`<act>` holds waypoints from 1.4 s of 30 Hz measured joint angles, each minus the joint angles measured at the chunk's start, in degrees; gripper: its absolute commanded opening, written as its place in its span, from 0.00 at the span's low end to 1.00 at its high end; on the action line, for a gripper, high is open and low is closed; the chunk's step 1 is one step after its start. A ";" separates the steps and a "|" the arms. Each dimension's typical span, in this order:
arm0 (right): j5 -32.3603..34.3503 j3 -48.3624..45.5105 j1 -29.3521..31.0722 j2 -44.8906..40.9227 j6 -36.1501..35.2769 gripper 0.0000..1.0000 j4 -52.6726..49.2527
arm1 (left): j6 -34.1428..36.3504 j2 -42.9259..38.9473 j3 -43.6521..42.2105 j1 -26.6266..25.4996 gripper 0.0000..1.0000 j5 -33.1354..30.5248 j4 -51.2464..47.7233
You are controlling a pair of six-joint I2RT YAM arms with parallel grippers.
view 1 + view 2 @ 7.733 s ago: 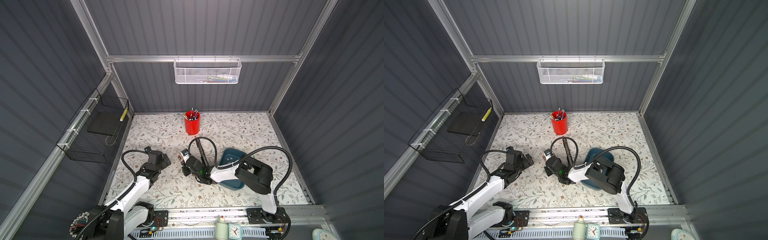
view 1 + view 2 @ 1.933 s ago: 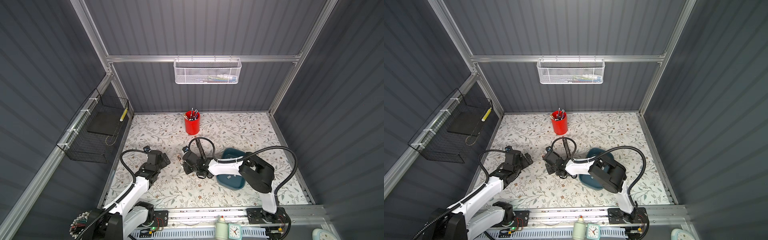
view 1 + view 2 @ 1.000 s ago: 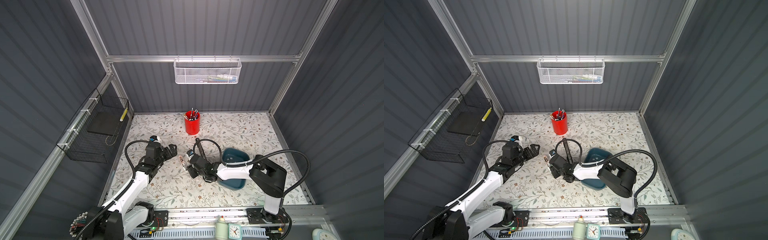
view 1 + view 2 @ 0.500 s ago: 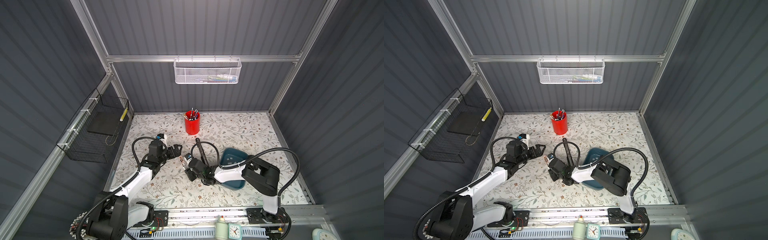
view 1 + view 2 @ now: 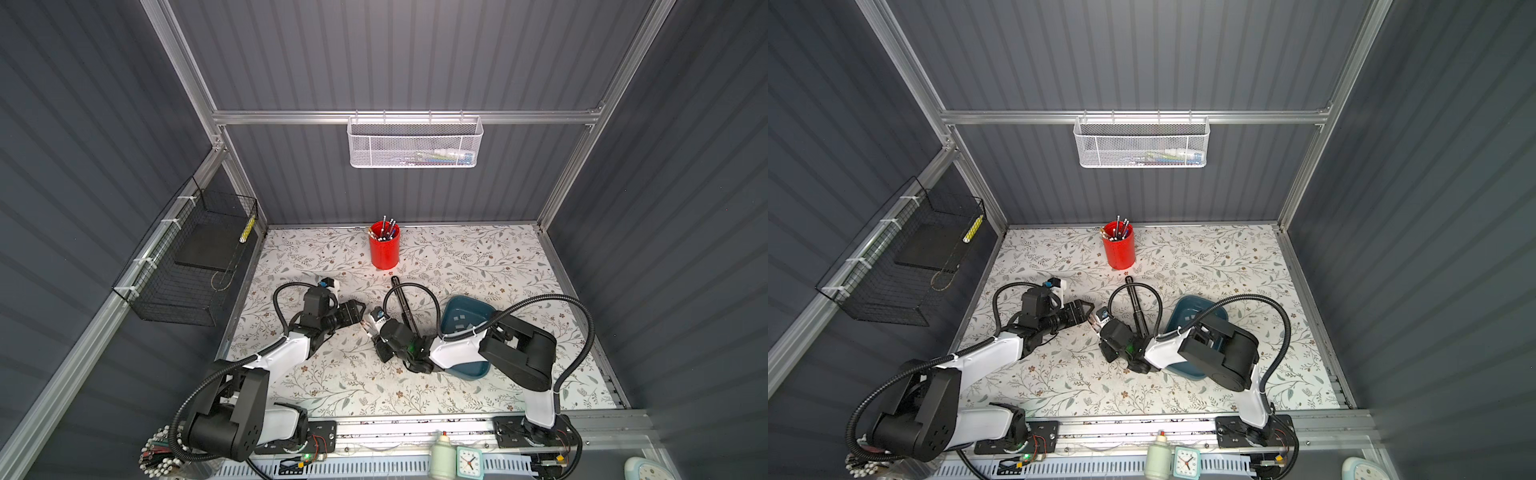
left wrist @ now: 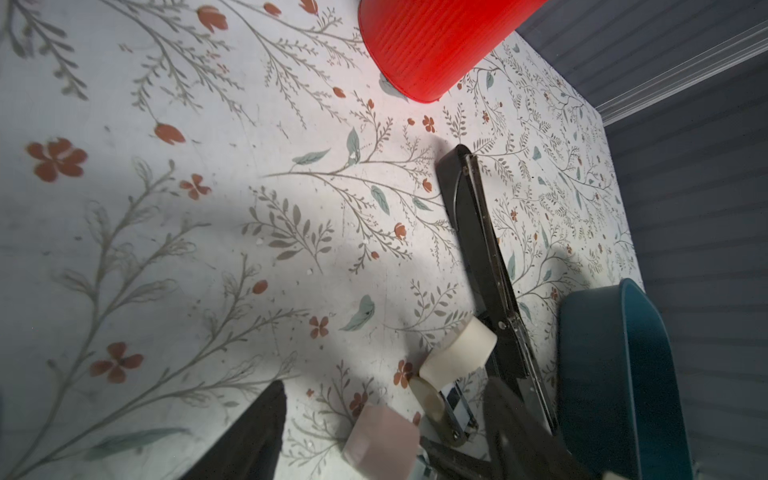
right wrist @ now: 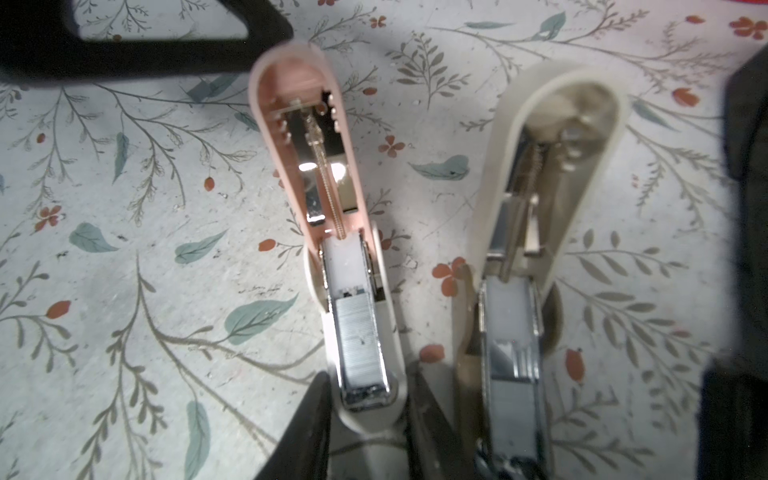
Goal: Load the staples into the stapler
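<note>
Strip of staples (image 7: 360,332) is seated in the pink stapler (image 7: 303,137) channel, mid-tabletop. Right hand (image 7: 369,386) pinches its base. Left hand (image 6: 386,395) is spread around the lid tip. I'd fold the lid down squarely with the base pinned, clear of the cream stapler (image 7: 540,187) alongside.

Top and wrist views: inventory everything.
pink stapler: 1, pink, open, centre
cream stapler: 1, cream, open, beside it
staple strip: 1, silver, pink stapler's channel
loose staples: several, grey, in tray
tray: 1, teal, right of staplers
tool: 1, black, between cup and tray
cup: 1, red, back centre
mesh basket: 1, white, back wall
wire basket: 1, black, left wall
clock: 1, teal, front rail
left claw: 1, black, open at pink lid
right claw: 1, black, flanking pink stapler's base
</note>
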 measured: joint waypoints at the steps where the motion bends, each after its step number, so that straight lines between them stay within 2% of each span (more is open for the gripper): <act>1: 0.00 -0.15 0.00 0.00 0.04 0.25 0.26 | -0.13 0.59 -0.55 0.00 0.65 0.68 0.48; 8: 0.00 -1.38 0.02 -0.04 0.07 0.21 2.56 | -0.39 1.11 -4.37 0.00 0.57 4.33 4.61; 16: -0.52 -1.88 0.07 -0.04 0.42 0.20 3.65 | 0.20 1.07 -6.95 -0.79 0.55 8.02 12.46; 20: -0.63 -1.88 0.04 -0.04 0.46 0.19 3.54 | 0.74 1.31 -7.34 -2.99 0.55 9.49 16.44; 27: -0.72 -1.90 0.04 -0.04 0.94 0.19 3.58 | 2.56 -2.71 -12.15 -5.88 0.57 8.74 19.04; 31: -0.68 -3.19 0.04 -0.70 1.38 0.24 4.48 | 3.06 -3.04 -12.96 -6.84 0.55 8.35 20.39; 42: -0.50 -10.49 0.07 -11.50 1.49 0.24 3.93 | 3.43 -1.33 -12.37 -7.30 0.46 5.42 21.20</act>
